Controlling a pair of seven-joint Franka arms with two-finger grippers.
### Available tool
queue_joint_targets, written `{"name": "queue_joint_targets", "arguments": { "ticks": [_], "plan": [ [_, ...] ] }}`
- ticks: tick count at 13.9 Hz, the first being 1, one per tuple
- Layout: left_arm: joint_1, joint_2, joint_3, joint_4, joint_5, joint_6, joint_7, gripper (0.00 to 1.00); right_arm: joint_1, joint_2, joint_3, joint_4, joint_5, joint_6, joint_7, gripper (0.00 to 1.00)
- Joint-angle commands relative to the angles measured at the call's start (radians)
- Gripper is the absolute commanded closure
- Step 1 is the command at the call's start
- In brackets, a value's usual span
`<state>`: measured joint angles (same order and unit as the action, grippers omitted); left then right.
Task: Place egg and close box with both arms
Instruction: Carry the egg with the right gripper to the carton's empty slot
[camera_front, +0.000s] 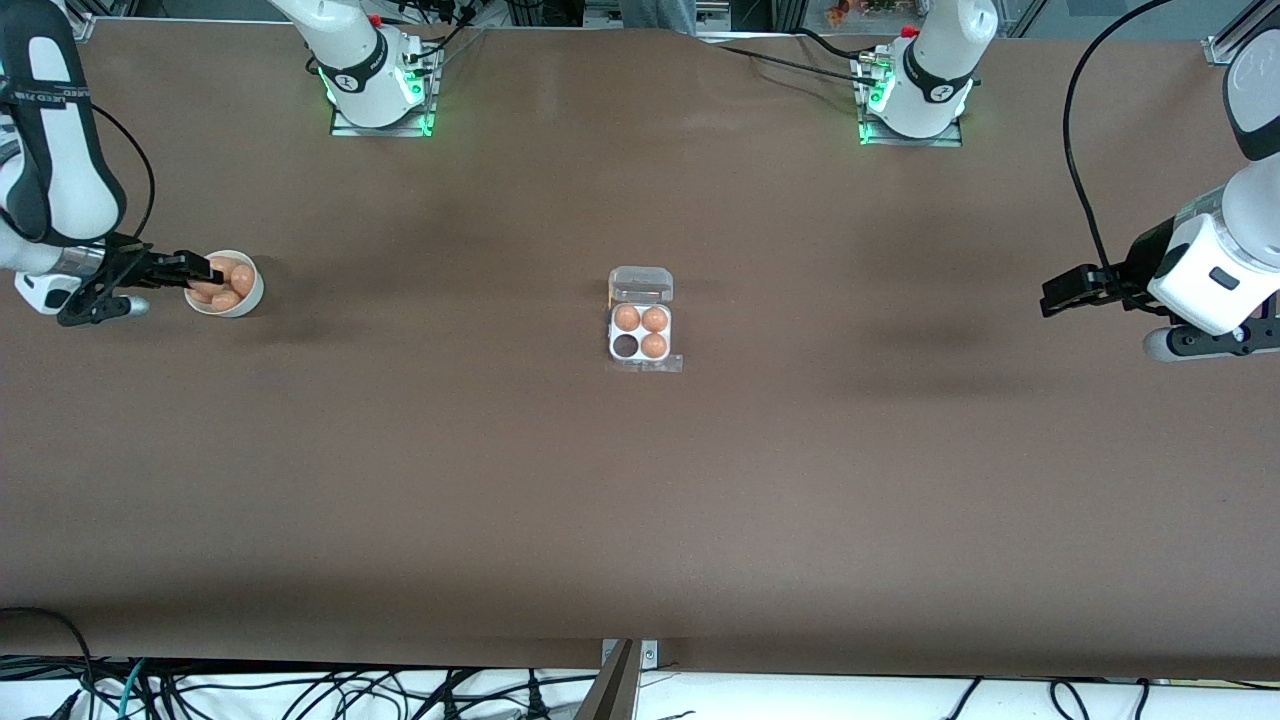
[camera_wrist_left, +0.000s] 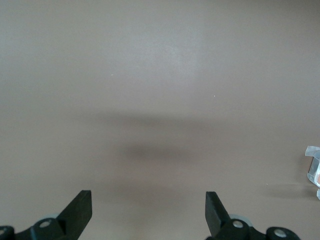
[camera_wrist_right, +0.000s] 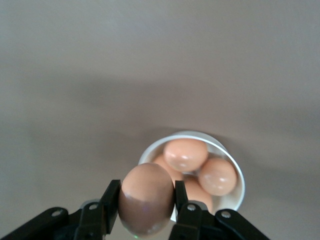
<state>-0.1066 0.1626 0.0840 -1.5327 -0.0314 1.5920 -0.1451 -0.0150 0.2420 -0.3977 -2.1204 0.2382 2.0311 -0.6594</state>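
My right gripper (camera_wrist_right: 146, 201) is shut on a tan-brown egg (camera_wrist_right: 146, 197), held just above the round white bowl (camera_wrist_right: 239, 172). In the front view this gripper (camera_front: 207, 272) hangs over the bowl (camera_front: 250, 298) at the right arm's end of the table. The box (camera_front: 640, 357) sits mid-table with its clear lid (camera_front: 640, 283) folded open. Three eggs (camera_front: 641, 320) fill its cells and one cell (camera_front: 626, 346) is dark and empty. My left gripper (camera_front: 1050, 297) hovers open over bare table at the left arm's end. Nothing is between its fingers (camera_wrist_left: 80, 207).
Several more eggs (camera_wrist_right: 186, 154) lie in the bowl. A corner of the box's clear plastic (camera_wrist_left: 314, 167) shows at the edge of the left wrist view. Both arm bases stand along the table edge farthest from the front camera.
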Motion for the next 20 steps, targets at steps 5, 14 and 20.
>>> {"name": "queue_joint_targets", "arguments": {
  "ticks": [5,14,20],
  "plan": [
    [0.008,0.002,-0.007,0.014,-0.012,-0.014,0.006,0.00,0.309,0.000,0.004,0.174,0.003,-0.121,0.482,0.68],
    [0.008,0.002,-0.007,0.014,-0.012,-0.014,0.007,0.00,0.806,0.235,0.005,0.486,0.019,-0.123,1.374,0.68],
    [0.008,0.003,-0.007,0.014,-0.012,-0.012,0.006,0.00,0.848,0.445,0.120,0.724,0.139,-0.109,1.524,0.68]
  ]
}}
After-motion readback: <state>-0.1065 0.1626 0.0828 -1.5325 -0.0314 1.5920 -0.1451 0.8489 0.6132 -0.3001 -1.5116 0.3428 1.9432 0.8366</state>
